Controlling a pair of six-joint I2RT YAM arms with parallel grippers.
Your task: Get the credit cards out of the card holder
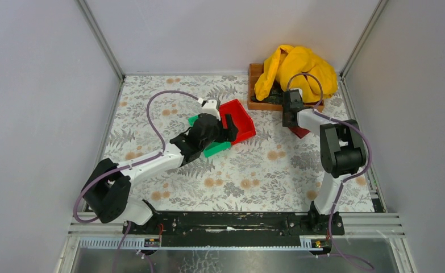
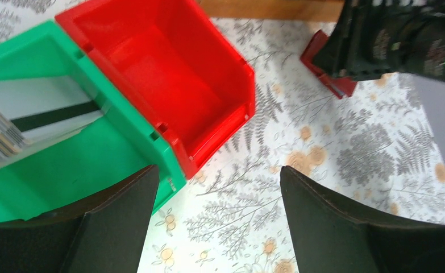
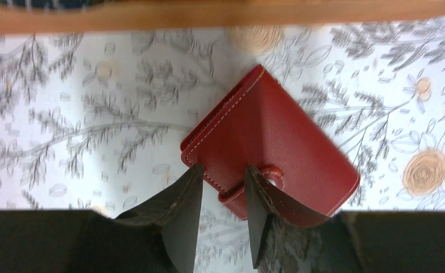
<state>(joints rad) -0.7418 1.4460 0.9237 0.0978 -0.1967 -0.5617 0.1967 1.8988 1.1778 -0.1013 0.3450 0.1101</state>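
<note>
Right claw (image 3: pixel 221 176) at the card holder (image 3: pixel 277 131)
Jaws straddle its edge, grip unclear; left claw (image 2: pixel 217 176) gapes open above the green bin (image 2: pixel 95 165).

Table (image 1: pixel 254 176) (floral); green bin (image 2: pixel 112 162), red bin (image 2: pixel 169 85), tray (image 1: pixel 256 77), card holder (image 3: pixel 277 142)

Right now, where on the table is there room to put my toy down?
The widest bare patch of table lies between the left arm and right arm, nearer than the green bin and red bin. A smaller one sits in the far left corner, behind the bins. Crowded far right: tray, yellow cloth, card holder and right gripper.
</note>
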